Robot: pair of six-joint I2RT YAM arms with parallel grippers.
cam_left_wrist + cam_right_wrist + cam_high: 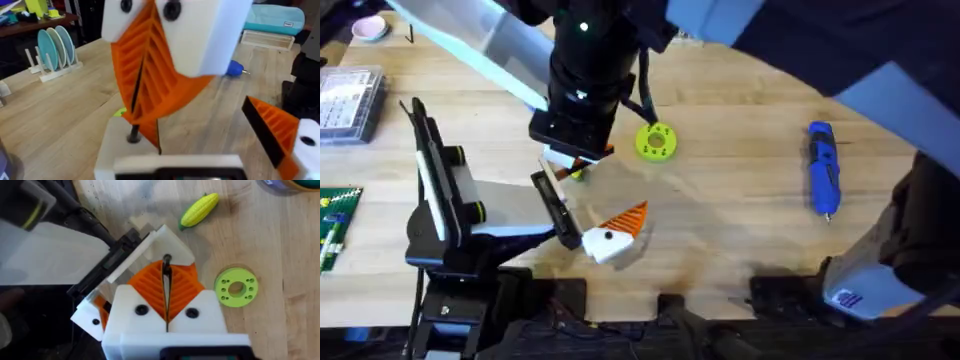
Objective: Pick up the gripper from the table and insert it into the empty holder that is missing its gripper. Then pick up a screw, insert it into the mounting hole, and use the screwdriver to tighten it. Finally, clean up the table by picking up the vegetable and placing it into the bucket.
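Noted at the far left a clear plastic compartment box [350,100] on the pale wood-grain table [740,230]. Found next the left gripper [585,200] released, fingers spread well apart: one the white triangular plastic holder [167,242], smooth and matt, with an orange ribbed wedge in it, the other a white block tipped with an orange ribbed wedge [620,228]. Saw directly over the holder the right gripper [166,292] clenched, orange ribbed pads pressed face to face on a thin dark screw [134,136], long axis along the pads' seam, lower end at the holder's face. Spotted near the holder the small yellow corn-shaped toy vegetable [199,210], bumpy, green end turned toward the holder. Then the flat green disc with holes [656,141], and well to the right the blue pen-shaped screwdriver [823,168], lying lengthways away from the arms' bases, thin silver tip toward the near edge.
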